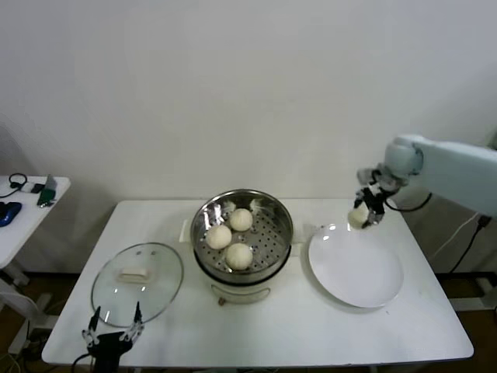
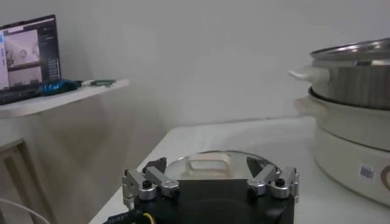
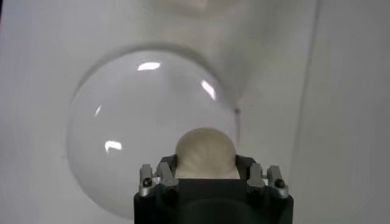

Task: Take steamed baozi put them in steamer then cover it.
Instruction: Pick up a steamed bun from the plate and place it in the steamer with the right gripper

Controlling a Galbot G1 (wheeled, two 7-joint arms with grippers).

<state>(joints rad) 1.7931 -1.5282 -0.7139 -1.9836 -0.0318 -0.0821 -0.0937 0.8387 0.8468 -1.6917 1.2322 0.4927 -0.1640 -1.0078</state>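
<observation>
Baozi first: your left tool [image 1: 113,336] waits with fingers apart by the cover [image 1: 137,283]; three buns sit in the steamer [image 1: 242,230]; the fourth baozi [image 1: 358,217], clamped in your right tool [image 1: 367,210], hangs above the plate [image 1: 356,270], steamer leftward.

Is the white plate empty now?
Empty: the white plate is bare; the last baozi is raised in the right tool.

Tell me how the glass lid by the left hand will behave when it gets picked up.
The lid lies flat with its cream handle up, so that is probably the only safe grip. Clear glass looks fragile and likely heavy. Held by that narrow handle, it may tilt. The left hand is open beside it.
</observation>
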